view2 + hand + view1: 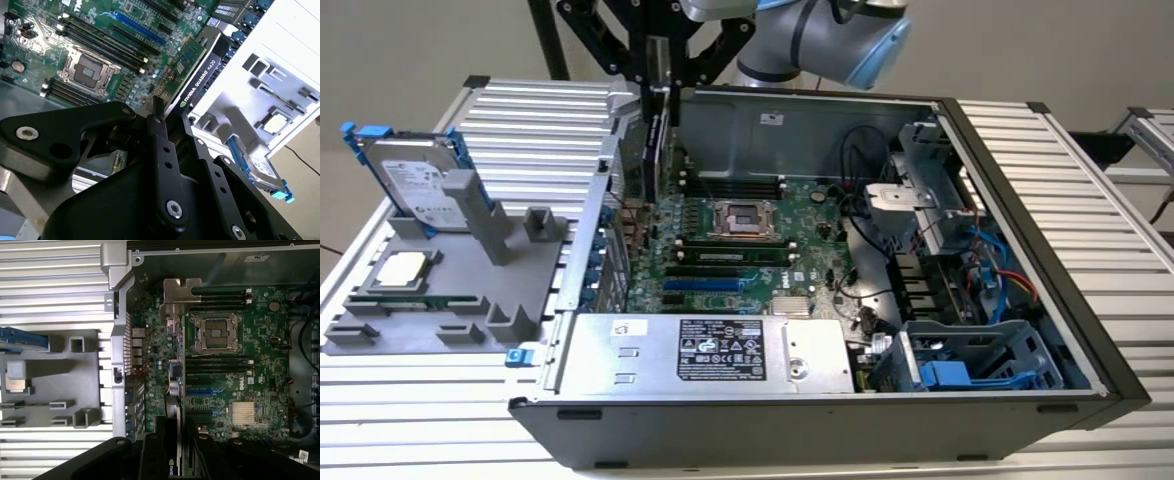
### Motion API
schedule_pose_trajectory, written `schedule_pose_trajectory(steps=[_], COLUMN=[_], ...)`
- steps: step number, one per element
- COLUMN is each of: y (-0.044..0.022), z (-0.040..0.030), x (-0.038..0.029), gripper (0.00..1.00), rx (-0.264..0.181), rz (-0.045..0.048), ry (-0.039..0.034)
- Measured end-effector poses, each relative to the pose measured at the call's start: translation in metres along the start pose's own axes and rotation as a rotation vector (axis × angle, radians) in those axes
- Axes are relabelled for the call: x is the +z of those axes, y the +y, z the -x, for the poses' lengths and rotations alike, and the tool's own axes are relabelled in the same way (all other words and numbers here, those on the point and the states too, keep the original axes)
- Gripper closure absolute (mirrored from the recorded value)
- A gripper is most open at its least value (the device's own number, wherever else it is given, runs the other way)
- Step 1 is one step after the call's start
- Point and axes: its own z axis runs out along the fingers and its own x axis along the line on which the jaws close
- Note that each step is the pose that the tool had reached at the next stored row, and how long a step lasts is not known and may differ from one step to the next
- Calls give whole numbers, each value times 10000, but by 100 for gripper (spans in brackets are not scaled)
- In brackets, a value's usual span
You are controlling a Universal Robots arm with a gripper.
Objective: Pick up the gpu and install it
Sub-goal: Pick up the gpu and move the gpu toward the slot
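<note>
Flat green gpu card with black cooler (196,60), held edge-on over the open grey computer case (774,120).
Black gripper (169,114) is clamped on the card's top edge, above the large green motherboard (720,255). Likely best lowered plumb, connector square to the slot and silver bracket (177,290) at the rear wall.

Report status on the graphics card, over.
Gripper shut on graphics card. Card upright, edge-down over motherboard. Nothing seen in the way.

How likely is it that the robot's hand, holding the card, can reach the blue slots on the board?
Probably yes: the case lies open, the hand grips the card edge-on above the board, and nothing covers the blue slots. The slotted wall stands close beside the card.
</note>
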Motion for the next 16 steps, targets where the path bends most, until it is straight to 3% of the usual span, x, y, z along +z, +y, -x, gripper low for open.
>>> schedule_pose_trajectory(steps=[16], y=[18], z=[211], x=[-8], gripper=[100], rx=[19], rz=[-76], ry=[369])
